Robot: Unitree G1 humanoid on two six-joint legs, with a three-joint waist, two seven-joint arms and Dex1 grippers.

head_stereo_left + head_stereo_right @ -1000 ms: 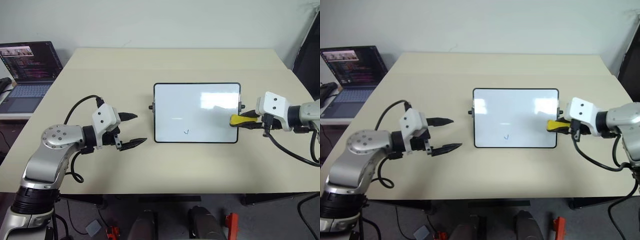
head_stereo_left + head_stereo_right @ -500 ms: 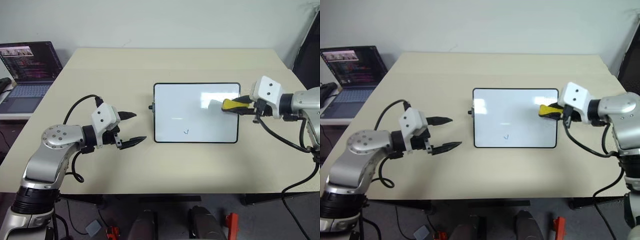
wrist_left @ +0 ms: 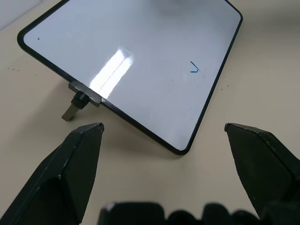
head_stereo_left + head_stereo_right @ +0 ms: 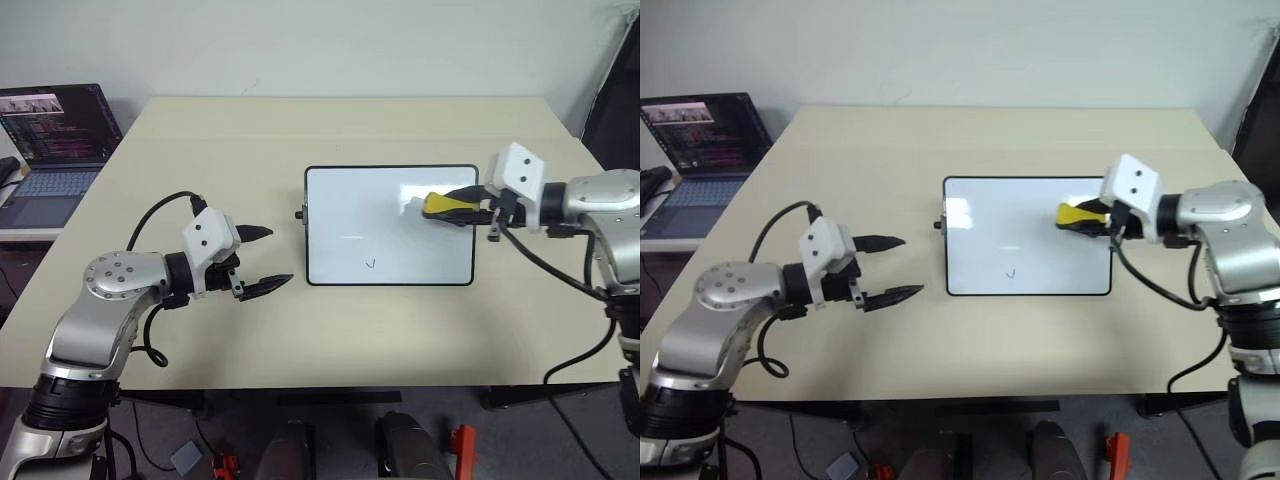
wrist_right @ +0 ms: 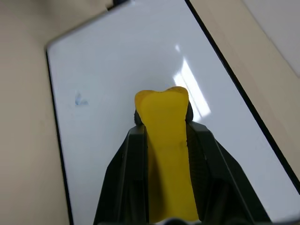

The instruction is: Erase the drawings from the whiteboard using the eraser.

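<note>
The whiteboard [image 4: 345,205] lies flat in the middle of the table, black-framed. One small blue "v" drawing [image 4: 371,264] sits near its front edge, also visible as a blue mark [image 3: 194,69] in the left wrist view. My right gripper [image 4: 464,206] is shut on the yellow eraser [image 4: 443,205], holding it above the board's right part, back from the drawing. The eraser [image 5: 164,136] sticks out between the black fingers, with the blue mark [image 5: 80,100] off to one side. My left gripper [image 4: 281,255] hangs open and empty over the table, left of the board.
An open laptop [image 4: 55,140] stands on a separate surface at the far left. The beige table [image 4: 250,130] reaches well beyond the board on all sides. A black cable [image 4: 160,210] loops beside my left wrist.
My right gripper has carried the eraser left and a little up, from the board's right edge to over its right part. The left arm has stayed still.
</note>
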